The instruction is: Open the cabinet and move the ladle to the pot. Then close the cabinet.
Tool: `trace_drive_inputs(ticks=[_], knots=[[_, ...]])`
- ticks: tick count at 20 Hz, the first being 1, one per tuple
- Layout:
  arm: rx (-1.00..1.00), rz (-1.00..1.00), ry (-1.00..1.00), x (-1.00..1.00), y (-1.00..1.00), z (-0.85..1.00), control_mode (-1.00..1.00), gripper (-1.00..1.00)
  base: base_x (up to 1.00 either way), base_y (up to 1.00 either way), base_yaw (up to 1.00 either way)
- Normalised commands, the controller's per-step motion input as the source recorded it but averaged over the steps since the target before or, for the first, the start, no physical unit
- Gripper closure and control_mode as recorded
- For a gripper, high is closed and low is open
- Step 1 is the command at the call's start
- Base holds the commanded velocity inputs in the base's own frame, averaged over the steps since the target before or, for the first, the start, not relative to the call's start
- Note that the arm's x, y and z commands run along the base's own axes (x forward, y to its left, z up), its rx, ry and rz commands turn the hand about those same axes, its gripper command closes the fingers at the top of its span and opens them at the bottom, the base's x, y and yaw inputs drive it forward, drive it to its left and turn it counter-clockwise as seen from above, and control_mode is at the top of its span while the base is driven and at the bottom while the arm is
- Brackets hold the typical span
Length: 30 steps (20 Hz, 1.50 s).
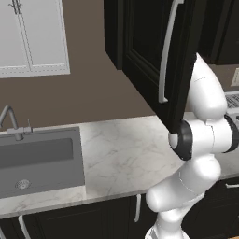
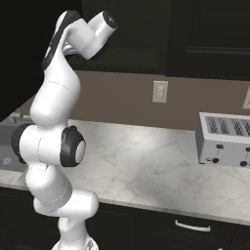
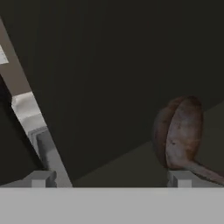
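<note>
Two fingertips of our gripper [image 3: 109, 179] stand wide apart, empty, inside the open cabinet [image 1: 149, 51]; the ladle [image 3: 179, 131] lies on its shelf, by the right fingertip

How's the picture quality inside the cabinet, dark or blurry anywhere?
Hand view: cabinet interior is dim and soft, yet the ladle bowl reads as a rusty brown shape. Left base view: the open cabinet door is near-black, its handle bright. Right base view: evenly lit counter.
</note>
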Motion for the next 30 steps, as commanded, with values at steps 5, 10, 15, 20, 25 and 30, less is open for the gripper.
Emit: trace_drive_inputs(ticks=[5,10,15,20,25,30], knots=[[0.0,0.08,0.0,0.34,0.21,-0.03,-1.0,-1.0,0.0,0.0,0.0],[0.0,0.07,0.0,0.34,0.13,-0.05,-1.0,-1.0,0.0,0.0,0.0],[0.0,0.06,0.0,0.37,0.16,-0.08,-1.0,-1.0,0.0,0.0,0.0],[0.0,0.03,0.0,0.26,0.16,-0.06,-1.0,1.0,0.0,0.0,0.0],[0.0,0.0,0.0,0.1,0.0,0.0,-1.0,1.0,0.0,0.0,0.0],[0.0,-0.03,-0.05,-0.04,-0.23,0.0,-1.0,1.0,0.0,0.0,0.0]])
